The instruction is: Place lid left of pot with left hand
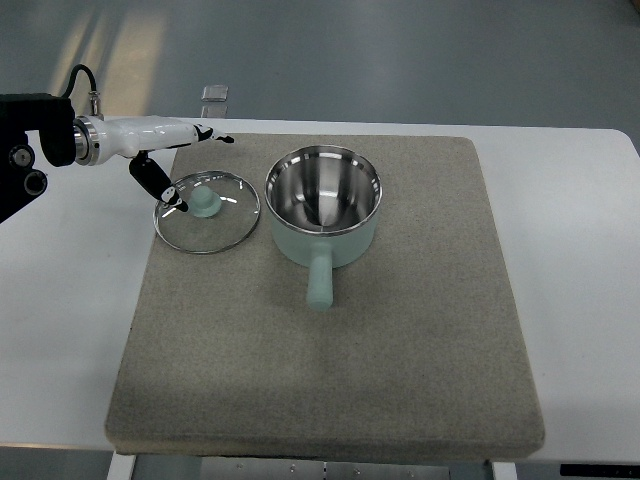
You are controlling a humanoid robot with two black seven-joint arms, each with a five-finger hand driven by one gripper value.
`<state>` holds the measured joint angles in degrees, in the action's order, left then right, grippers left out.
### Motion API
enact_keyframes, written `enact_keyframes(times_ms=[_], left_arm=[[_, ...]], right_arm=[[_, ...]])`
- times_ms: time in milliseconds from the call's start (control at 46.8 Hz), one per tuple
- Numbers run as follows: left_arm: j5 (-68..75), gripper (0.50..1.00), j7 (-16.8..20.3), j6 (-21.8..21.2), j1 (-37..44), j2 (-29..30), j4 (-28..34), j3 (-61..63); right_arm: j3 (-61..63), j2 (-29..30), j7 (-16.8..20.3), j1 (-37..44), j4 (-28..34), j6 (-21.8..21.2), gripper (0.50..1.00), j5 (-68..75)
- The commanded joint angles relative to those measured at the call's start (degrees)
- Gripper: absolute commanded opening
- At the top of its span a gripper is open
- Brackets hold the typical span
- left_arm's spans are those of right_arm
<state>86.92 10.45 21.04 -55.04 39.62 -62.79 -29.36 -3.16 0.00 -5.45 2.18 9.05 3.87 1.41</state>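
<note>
Glass lid (207,212) with a mint knob, lying flat on the grey mat (400,350), directly under the fingertips of the left hand (172,160). Seen from the top view only. White hand reaching in from the picture's left edge on a black and chrome wrist, sitting over the mat's far left corner. Fingers spread apart, gripping nothing: upper ones stretched straight out away from the arm, black-tipped; thumb angled down and nearer, its black tip over the lid's glass just beside the knob. Whether that tip touches the glass, cannot tell.

Pot (324,207), mint outside and bare steel inside, standing upright and open beyond the lid from the hand, further along the line of the arm. Lid rim and pot wall just beside each other, possibly touching; cannot tell which. Pot handle pointing toward the near edge of the mat, well apart from the hand. Inside of the pot showing only shiny metal.

Mat resting on a white table (60,330), which runs out under the wrist and past it on the arm's side. Small clear object (215,93) at the table's far edge, just beyond the hand; too small to identify.
</note>
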Motion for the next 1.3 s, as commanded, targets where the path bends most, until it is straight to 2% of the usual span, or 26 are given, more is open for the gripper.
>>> enact_keyframes(times_ms=[0, 299, 578, 684, 791, 1005, 1176, 1283], left_arm=[[-8.59, 0.996, 0.01, 0.05, 0.02, 0.02, 2.58, -0.08], [-45.94, 0.996, 0.1, -0.91, 2.04, -0.42, 10.05, -1.4], [-61.69, 0.996, -0.16, -0.12, 4.68, -0.77, 10.84, -1.75], [-68.1, 0.996, -0.78, 2.07, 5.38, -0.86, 11.72, -1.84], [-75.57, 0.996, -2.36, 5.41, 6.79, -0.86, 12.43, -2.8], [-84.89, 0.996, -7.98, 11.3, 10.39, -0.95, 12.87, -7.81], [-89.99, 0.996, -13.43, 12.53, 13.02, -2.97, 13.48, -12.47], [-90.26, 0.996, -13.7, 12.8, 12.94, -3.5, 15.24, -14.15]], right_arm=[[0.0, 0.0, 0.0, 0.02, 0.0, 0.0, 0.921, 0.0], [0.0, 0.0, 0.0, 0.02, 0.0, 0.0, 0.921, 0.0], [0.0, 0.0, 0.0, 0.02, 0.0, 0.0, 0.921, 0.0], [0.0, 0.0, 0.0, -0.07, 0.0, 0.0, 0.921, 0.0], [0.0, 0.0, 0.0, 0.02, 0.0, 0.0, 0.921, 0.0], [0.0, 0.0, 0.0, -0.07, 0.0, 0.0, 0.921, 0.0], [0.0, 0.0, 0.0, 0.02, 0.0, 0.0, 0.921, 0.0], [0.0, 0.0, 0.0, 0.02, 0.0, 0.0, 0.921, 0.0]])
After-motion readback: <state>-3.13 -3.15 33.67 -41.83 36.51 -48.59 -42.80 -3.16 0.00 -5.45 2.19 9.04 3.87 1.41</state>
